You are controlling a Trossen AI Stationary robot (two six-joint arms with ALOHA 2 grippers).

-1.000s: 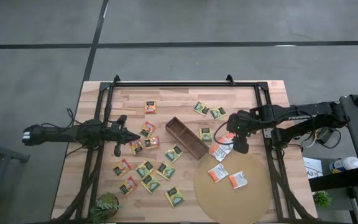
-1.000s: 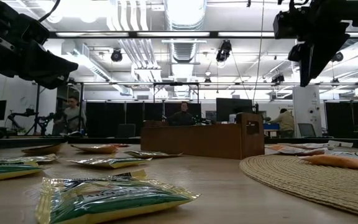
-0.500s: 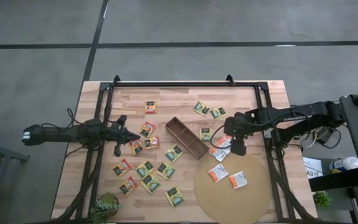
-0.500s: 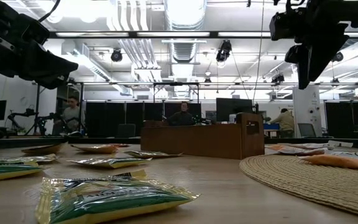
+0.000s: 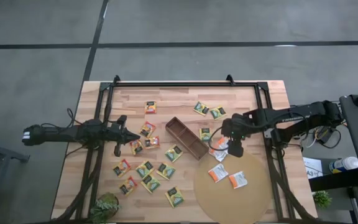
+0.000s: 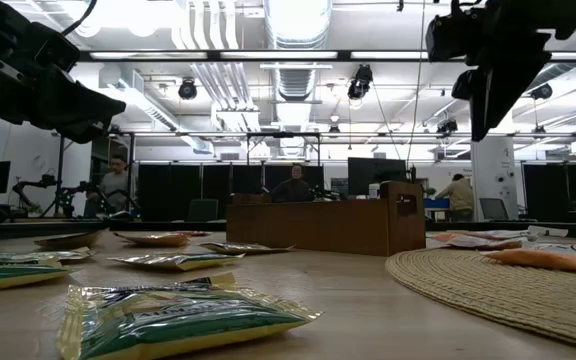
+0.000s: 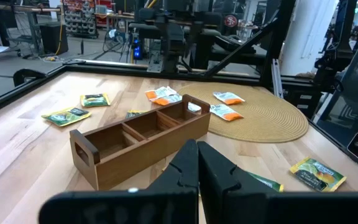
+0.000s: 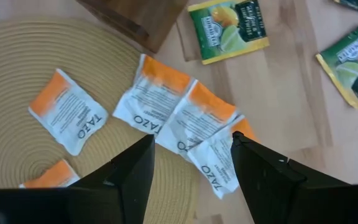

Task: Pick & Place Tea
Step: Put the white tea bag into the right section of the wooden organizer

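Several tea sachets lie flat on the wooden table: green-yellow ones [image 5: 165, 170], orange-red ones [image 5: 150, 107], and an overlapping cluster of white-and-orange ones [image 8: 179, 118] at the rim of the round tan mat [image 5: 232, 198]. Two more white-and-orange sachets [image 5: 218, 173] rest on the mat. The brown wooden box [image 5: 186, 137] stands empty at mid-table. My right gripper [image 8: 191, 165] hangs open above the cluster [image 5: 219, 152], pointing steeply down and touching nothing. My left gripper [image 7: 197, 168] is shut, level, left of the box [image 7: 142, 134].
A small potted plant [image 5: 105, 205] stands at the table's near left corner. A black frame [image 5: 185, 84] runs along the far and side edges. Bare wood shows between the box and the far edge. People sit at desks in the room beyond [image 6: 295, 186].
My right gripper has drifted a little toward the table's left edge, nearer the box end, staying open and high above the white-and-orange sachets. No sachet has moved.
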